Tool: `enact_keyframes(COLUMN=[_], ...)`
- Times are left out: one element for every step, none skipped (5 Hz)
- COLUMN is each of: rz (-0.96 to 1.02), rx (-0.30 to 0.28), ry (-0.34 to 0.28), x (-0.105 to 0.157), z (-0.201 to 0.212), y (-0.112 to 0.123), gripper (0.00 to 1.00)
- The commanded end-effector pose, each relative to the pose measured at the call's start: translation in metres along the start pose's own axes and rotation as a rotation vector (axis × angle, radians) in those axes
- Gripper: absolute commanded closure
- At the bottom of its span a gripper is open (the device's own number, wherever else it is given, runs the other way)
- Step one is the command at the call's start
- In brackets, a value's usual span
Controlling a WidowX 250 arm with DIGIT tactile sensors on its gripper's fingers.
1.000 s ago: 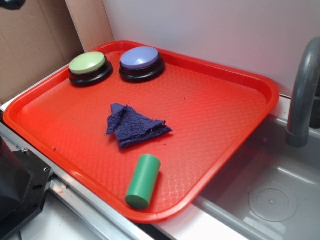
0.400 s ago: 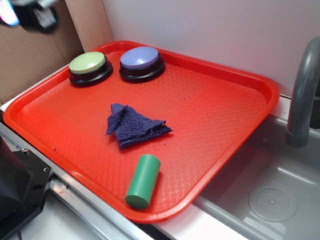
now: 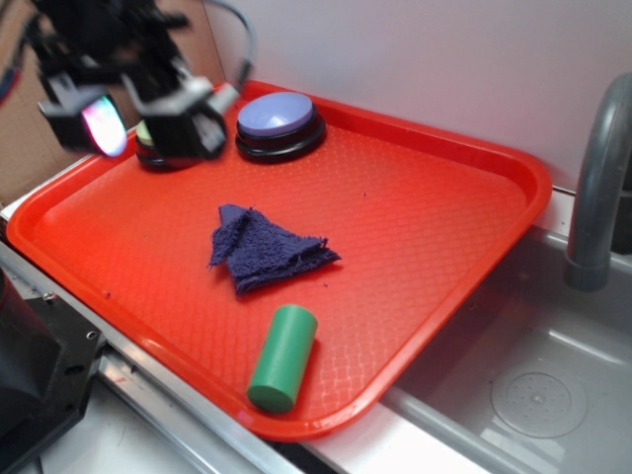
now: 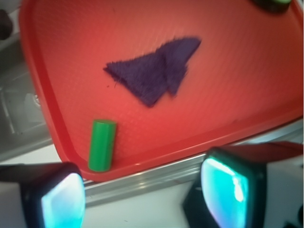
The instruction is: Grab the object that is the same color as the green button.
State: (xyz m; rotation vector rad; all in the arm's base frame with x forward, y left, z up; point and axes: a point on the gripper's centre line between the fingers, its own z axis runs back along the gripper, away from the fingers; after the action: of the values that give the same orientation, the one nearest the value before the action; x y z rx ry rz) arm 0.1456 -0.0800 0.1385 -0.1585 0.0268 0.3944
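Observation:
The green cylinder [image 3: 281, 357] lies on its side near the front edge of the red tray [image 3: 444, 197], untouched. It also shows in the wrist view [image 4: 102, 145]. My gripper [image 3: 146, 133] hangs open and empty above the tray's far left corner, far from the cylinder. It covers most of the green button [image 3: 156, 162], of which only a sliver shows. In the wrist view the gripper [image 4: 145, 197] has its jaws wide apart with nothing between them, and a sliver of the green button [image 4: 274, 4] shows at the top edge.
A dark blue cloth [image 3: 267, 249] lies crumpled mid-tray, between gripper and cylinder. A lavender-blue button [image 3: 276, 117] stands at the back. A grey sink [image 3: 533, 395] and faucet [image 3: 597, 188] are on the right. Cardboard stands at the back left.
My gripper has come down from the top left corner of the view and now hangs in front of the green button. The cylinder, cloth and buttons have not moved.

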Motion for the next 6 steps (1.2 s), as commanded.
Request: enact_keyframes(rz=[0.18, 0.193, 0.198, 0.192, 0.191, 0.185], rx=[0.006, 0.033, 0.036, 0.07, 0.082, 0.094], ry=[-0.008, -0.01, 0.034, 0.017, 0.022, 0.019], x=[-0.003, -0.015, -0.01, -0.007, -0.005, -0.002], z=[-0.046, -0.064, -0.082, -0.104, -0.113, -0.123], y=[-0.021, -0.031, -0.037, -0.045, -0.045, -0.046], gripper=[0.0, 0.0, 0.0, 0.0, 0.0, 0.0])
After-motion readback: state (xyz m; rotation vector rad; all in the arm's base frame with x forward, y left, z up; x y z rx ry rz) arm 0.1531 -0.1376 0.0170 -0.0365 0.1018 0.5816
